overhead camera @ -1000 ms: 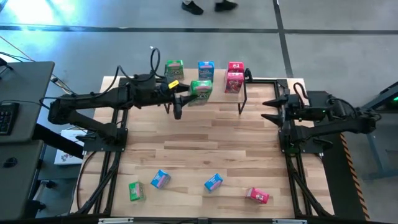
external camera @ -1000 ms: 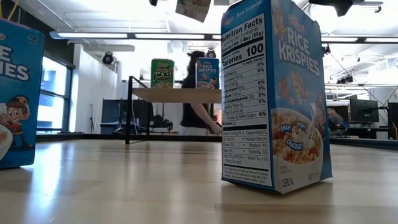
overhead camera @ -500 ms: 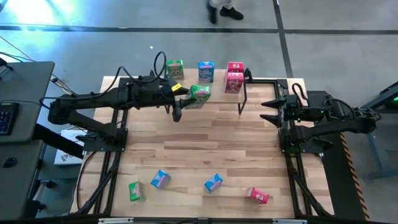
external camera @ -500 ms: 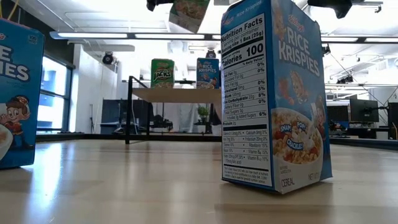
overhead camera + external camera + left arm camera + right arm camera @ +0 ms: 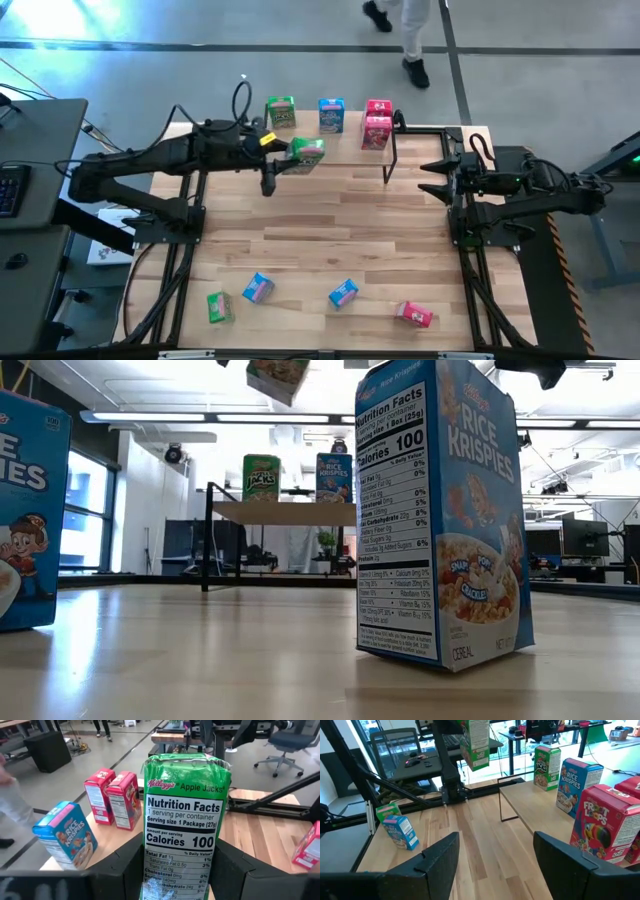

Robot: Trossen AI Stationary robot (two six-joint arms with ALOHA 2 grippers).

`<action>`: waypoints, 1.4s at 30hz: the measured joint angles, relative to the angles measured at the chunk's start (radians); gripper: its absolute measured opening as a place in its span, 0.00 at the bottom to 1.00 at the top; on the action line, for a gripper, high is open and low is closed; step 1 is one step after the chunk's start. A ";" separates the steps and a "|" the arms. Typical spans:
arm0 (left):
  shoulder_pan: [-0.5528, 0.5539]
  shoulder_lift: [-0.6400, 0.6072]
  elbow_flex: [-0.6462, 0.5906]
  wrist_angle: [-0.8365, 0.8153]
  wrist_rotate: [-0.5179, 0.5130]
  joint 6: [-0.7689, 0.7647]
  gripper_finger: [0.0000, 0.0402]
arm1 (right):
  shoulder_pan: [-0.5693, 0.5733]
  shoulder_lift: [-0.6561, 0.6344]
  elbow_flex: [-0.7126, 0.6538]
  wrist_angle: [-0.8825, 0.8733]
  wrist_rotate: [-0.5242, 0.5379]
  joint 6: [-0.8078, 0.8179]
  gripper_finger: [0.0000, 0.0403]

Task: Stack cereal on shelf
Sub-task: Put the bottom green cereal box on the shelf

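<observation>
High view: left gripper point(image 5: 288, 160) is clamping a green Apple Jacks box point(image 5: 307, 152); it should be lowering onto the shelf in front of the shelved green box point(image 5: 281, 111).

1. the left gripper point(image 5: 186, 870) is clamped on a green apple jacks box point(image 5: 185, 825), its nutrition facts panel facing the camera.
2. beside the green box stand two red-pink boxes point(image 5: 112, 797), side by side and touching.
3. a blue rice krispies box point(image 5: 67, 834) stands farther out from the green box, beyond the red-pink pair.
4. another red-pink box point(image 5: 309, 845) shows on the green box's other side.
</observation>
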 joint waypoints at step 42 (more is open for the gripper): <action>0.493 -0.258 -0.592 0.552 0.519 0.060 0.42 | 0.000 0.000 0.000 -0.001 -0.003 0.000 0.61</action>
